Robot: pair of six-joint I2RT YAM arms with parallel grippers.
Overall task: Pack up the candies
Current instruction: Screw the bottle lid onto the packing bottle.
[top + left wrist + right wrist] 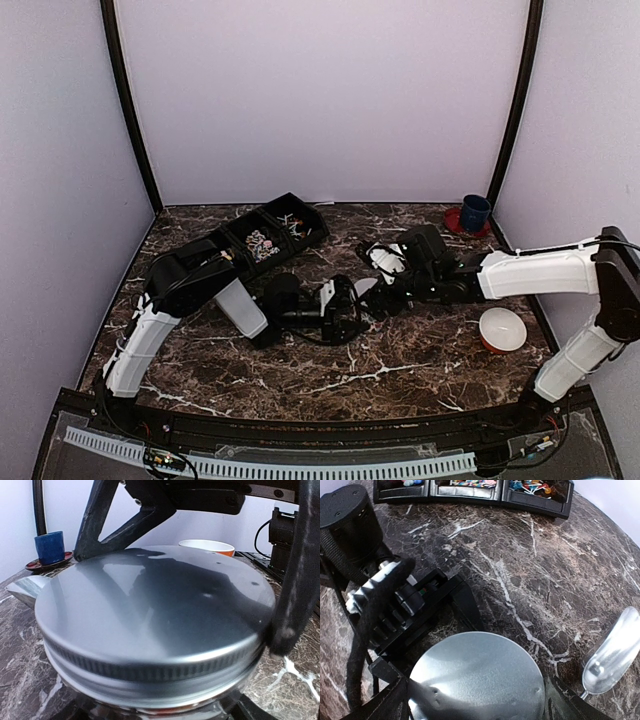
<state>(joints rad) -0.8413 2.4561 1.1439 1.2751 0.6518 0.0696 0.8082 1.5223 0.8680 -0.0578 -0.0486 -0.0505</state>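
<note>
On the dark marble desk, seen from above, the left arm and the right arm reach toward each other and their ends meet near the middle. The candies lie in a black tray at the far left, right beside the left arm. A blue cup stands in the far right corner, and a white bowl stands near the right arm. From the left wrist, a wide silver lid fills almost the whole view. It sits on a jar, of which only a little is seen under the lid. The left fingers show only as dark tips low on both sides of the jar, and they seem to clasp its body. The right fingers come down from above, one at the far left rim and one at the right rim, and they grasp the lid by its ribbed edge. The tip of a silver scoop shows at the left behind the lid. From the right wrist, the lid is seen from above between the right fingers, which stand at the two bottom corners. The scoop lies on the desk to the right, apart from the jar. The tray runs along the top edge with the candies in its compartments.
</note>
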